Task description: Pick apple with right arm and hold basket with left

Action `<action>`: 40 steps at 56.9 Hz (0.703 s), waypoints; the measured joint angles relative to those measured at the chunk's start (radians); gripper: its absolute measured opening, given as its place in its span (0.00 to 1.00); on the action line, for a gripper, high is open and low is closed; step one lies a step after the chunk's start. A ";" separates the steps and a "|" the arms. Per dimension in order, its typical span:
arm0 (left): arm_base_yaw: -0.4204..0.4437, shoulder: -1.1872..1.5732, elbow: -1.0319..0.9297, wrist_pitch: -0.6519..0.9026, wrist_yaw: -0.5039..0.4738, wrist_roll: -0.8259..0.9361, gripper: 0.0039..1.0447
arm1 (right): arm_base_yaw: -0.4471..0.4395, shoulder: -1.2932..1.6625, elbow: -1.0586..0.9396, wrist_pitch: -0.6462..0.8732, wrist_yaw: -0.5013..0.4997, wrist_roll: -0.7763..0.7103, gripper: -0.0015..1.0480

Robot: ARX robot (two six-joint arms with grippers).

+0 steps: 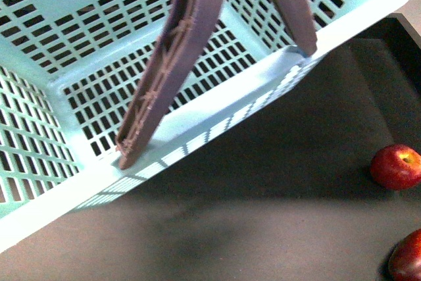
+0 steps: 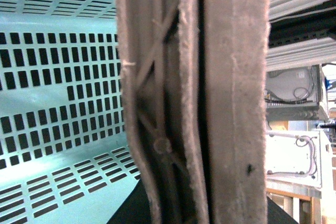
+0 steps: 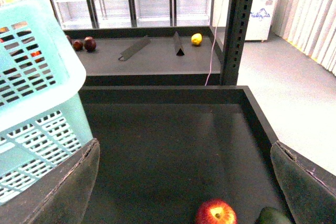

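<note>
The basket point(image 1: 368, 4) fills the upper left of the front view. It sits tilted, and its solid rim runs from lower left to upper right. In the right wrist view its slotted wall and rim corner point(image 3: 73, 72) stand beside one finger of that arm. In the left wrist view its wall point(image 2: 58, 77) lies just behind the fingers.

The black table point(image 1: 263, 195) spreads below and to the right of the basket and has a raised edge along its far side point(image 3: 168, 94).

The left pincer point(image 1: 217, 100) comes down from the top of the front view. Its two ribbed fingers point(image 1: 164, 77) end at the near rim of the basket, the longer one low on the left and the other higher on the right. There the tips look well apart. In the left wrist view the same fingers point(image 2: 236, 103) show with only a thin dark gap between them. I cannot tell how far it is open, nor whether it has hold of the rim.

The right pincer point(image 3: 185, 145) hangs over the table, spread wide, with nothing in it.

The apple point(image 1: 396, 166) lies on the table at the right edge of the front view, well apart from the basket. In the right wrist view it point(image 3: 216, 213) shows between the two fingers, touched by neither.

A dark apple point(image 1: 408, 258) lies near it, cut off by the corner of the front view.
</note>
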 joint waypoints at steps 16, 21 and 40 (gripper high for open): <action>-0.093 0.005 0.005 -0.006 0.003 0.019 0.15 | 0.000 0.000 0.000 0.000 0.000 0.000 0.92; -0.096 0.005 0.005 -0.006 0.003 0.025 0.15 | 0.000 0.000 0.000 0.000 0.000 0.000 0.92; -0.095 0.005 0.005 -0.006 -0.005 0.034 0.15 | 0.000 0.000 0.000 0.000 0.000 0.000 0.92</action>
